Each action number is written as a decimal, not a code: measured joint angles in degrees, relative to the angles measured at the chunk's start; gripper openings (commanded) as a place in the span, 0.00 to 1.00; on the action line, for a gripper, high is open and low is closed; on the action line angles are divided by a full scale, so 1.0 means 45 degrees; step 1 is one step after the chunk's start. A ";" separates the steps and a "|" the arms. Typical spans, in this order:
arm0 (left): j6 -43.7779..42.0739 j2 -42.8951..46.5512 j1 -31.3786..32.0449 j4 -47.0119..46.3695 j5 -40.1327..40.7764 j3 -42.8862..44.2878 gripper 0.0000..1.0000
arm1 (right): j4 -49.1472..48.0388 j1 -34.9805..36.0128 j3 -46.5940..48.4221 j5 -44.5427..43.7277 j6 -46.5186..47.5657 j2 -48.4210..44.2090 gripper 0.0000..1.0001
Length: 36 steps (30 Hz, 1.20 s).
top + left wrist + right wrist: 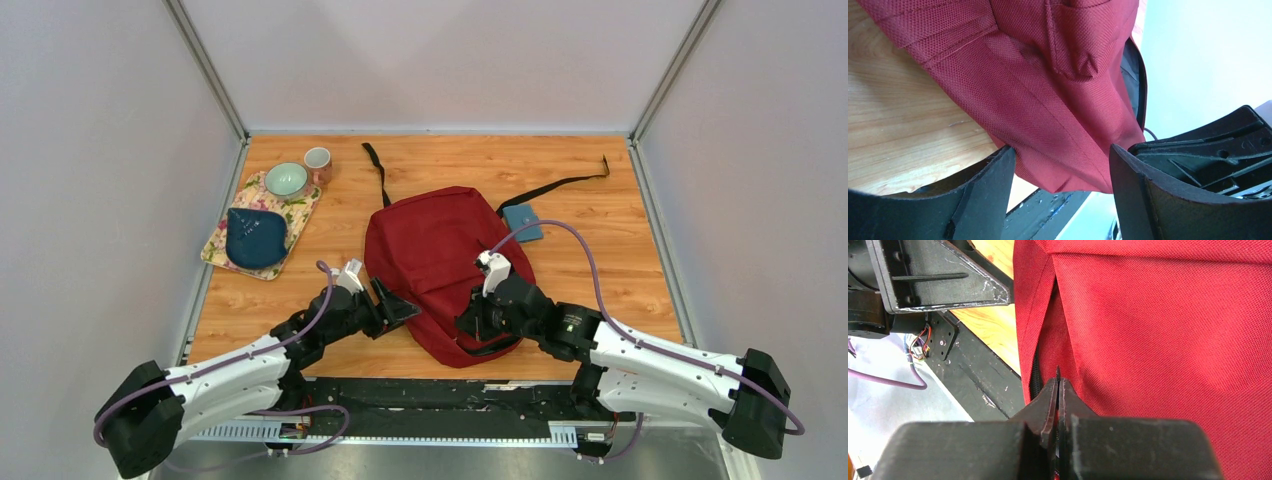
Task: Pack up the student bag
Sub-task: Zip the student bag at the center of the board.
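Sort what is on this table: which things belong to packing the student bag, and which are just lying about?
In the job: dark red fabric backpack; left hand; right hand.
Lying about: small teal-blue wallet; dark blue pouch; floral cloth mat; pale green bowl; pinkish mug.

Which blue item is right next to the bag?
The small teal wallet, at the bag's far right corner. The dark blue pouch lies apart, on the flowered mat to the left.
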State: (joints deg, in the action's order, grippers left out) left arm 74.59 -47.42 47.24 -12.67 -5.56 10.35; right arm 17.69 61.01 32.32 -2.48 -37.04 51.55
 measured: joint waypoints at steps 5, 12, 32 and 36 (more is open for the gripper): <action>0.0335 -0.0845 0.0010 -0.0942 -0.0083 -0.0243 0.48 | 0.0000 0.0000 0.0000 0.0073 0.0000 0.0034 0.00; 0.0112 -0.1719 -0.0121 -0.1491 0.0185 -0.0325 0.00 | -0.0015 -0.0005 0.0000 0.0427 0.0010 0.0175 0.00; -0.1185 -0.0316 -0.6178 -0.1331 -0.3288 -0.1287 0.34 | -0.0544 -0.0005 0.0000 0.2171 0.0442 0.0413 0.00; -0.1389 -0.0219 -0.6547 -0.1326 -0.3570 -0.1345 0.66 | -0.0568 -0.0005 0.0029 0.2293 0.0549 0.0617 0.00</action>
State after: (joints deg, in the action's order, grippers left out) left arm 68.34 -48.40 17.78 -18.63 -21.63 4.29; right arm 15.14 60.99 32.45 7.84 -34.57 54.33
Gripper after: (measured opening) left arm 0.460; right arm 0.007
